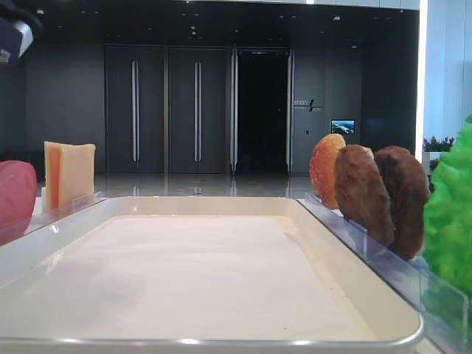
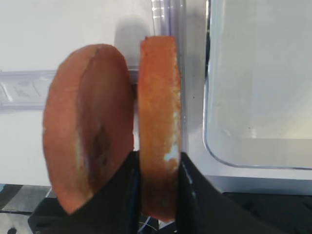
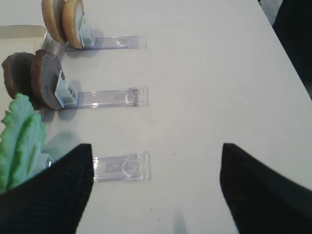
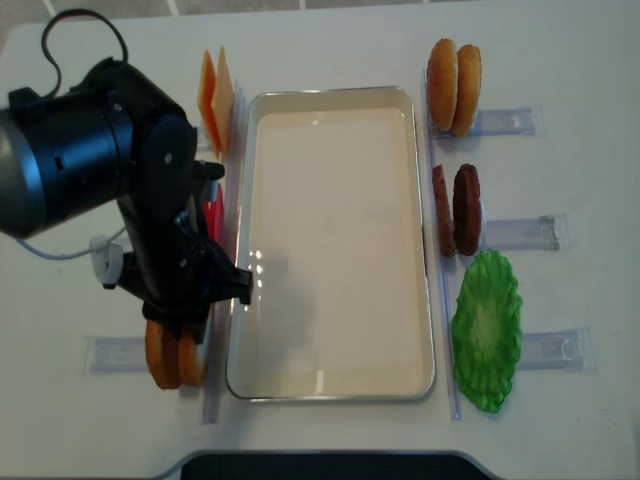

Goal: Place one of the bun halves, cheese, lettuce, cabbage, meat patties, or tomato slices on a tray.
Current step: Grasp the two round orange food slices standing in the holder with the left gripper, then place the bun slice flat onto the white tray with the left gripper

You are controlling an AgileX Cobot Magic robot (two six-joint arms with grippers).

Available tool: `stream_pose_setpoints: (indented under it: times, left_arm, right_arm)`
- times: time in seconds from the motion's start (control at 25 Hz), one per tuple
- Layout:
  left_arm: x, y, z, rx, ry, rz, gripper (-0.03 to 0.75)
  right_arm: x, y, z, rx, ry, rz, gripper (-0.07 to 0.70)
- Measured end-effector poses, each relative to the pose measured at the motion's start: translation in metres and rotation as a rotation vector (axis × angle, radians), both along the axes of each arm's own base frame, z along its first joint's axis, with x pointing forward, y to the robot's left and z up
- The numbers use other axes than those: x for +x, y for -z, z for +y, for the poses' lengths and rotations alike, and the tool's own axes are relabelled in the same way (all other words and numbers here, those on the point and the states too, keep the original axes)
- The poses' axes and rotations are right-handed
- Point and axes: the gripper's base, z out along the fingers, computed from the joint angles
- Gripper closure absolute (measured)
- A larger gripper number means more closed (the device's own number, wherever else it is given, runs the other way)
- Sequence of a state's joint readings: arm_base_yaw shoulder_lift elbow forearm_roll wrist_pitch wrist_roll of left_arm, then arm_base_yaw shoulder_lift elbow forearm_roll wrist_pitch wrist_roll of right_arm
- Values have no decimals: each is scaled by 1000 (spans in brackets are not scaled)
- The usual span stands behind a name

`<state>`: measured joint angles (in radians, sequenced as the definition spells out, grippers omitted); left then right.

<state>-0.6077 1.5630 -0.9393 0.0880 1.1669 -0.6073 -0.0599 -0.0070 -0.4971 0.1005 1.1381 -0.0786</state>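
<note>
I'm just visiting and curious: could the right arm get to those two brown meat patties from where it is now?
Probably yes. The right gripper hangs open above bare table, and the meat patties stand upright in their clear rack with nothing between.

Glossy-rimmed tray [image 4: 331,96] with matt white lining, rough brown patties [image 4: 455,209], clear plastic racks [image 3: 117,98], smooth white worktop [image 3: 209,73]
</note>
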Motion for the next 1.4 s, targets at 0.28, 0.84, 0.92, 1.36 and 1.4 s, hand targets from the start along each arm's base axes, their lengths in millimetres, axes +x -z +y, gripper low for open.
stream_pose_setpoints:
  times: [0.28,0.84,0.92,1.36,1.4]
  left_arm:
    - [1,-13,0,-9,2,-27,574]
    - [-1,-49,-5,-125,-21,-104,578]
    - [-1,-49,-5,-128,-22,-102,578]
    - [-2,-49,-7,-148,-33,-86,578]
    - [-3,-49,-8,-154,-34,-83,578]
  right_arm:
    - [0,0,0,0,0,0,91]
    - [0,0,0,0,0,-1,91]
    - [0,0,0,0,0,-1,91]
    - [0,0,0,0,0,-1,91]
    - [0,0,0,0,0,-1,91]
